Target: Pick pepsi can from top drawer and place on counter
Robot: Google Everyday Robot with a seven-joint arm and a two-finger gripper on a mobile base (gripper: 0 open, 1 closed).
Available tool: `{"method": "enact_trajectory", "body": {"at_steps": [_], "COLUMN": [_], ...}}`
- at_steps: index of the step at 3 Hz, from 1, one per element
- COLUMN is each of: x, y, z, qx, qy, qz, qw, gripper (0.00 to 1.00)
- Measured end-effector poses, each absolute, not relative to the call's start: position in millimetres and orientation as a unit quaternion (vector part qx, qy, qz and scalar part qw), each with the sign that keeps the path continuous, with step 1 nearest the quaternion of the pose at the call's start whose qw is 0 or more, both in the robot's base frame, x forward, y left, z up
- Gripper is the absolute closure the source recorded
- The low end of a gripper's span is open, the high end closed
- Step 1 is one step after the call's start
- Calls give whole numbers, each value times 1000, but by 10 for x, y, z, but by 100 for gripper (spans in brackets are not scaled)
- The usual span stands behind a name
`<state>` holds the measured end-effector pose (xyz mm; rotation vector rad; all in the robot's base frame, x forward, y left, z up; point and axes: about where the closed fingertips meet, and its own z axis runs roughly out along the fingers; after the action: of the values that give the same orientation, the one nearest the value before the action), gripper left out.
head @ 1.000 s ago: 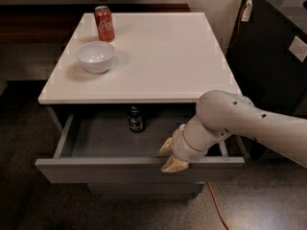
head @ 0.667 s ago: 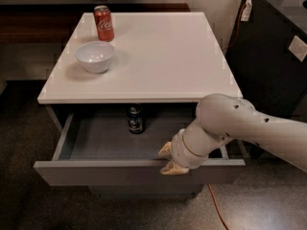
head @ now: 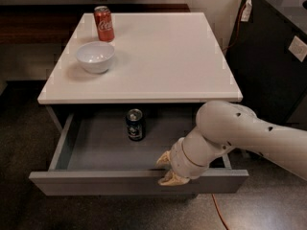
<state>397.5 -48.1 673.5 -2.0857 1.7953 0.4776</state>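
The pepsi can (head: 135,124) stands upright inside the open top drawer (head: 120,182), toward the back and near the middle. My gripper (head: 167,169) is at the drawer's front panel, right of centre, with one tan fingertip (head: 164,158) inside the drawer and the other outside on the panel face, closed on the panel's top edge. The gripper is about a can's height to the right of and in front of the can and does not touch it. The white counter (head: 163,56) lies above the drawer.
A red Coca-Cola can (head: 104,23) stands at the counter's back left, and a white bowl (head: 95,56) sits in front of it. A black cabinet (head: 278,51) stands to the right. An orange cable (head: 218,213) lies on the dark floor.
The drawer has slid a little further out toward the front, and my gripper has moved forward with its front panel. The pepsi can has stayed upright in the drawer.
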Motion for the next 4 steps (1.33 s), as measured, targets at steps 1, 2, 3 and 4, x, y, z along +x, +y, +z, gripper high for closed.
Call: {"method": "enact_trajectory", "body": {"at_steps": [1,2,3,4], "x": [3689,3517,3512,3415], "y": [-423,-382,-381,-373], "z": [6695,6654,6653,6637], "qx": [-745,-751,-752,-753], "qy": [621,615,615,613], "qz": [180,185,185,187], "qw": [161,152,152,150], "gripper": [100,84,61,38]}}
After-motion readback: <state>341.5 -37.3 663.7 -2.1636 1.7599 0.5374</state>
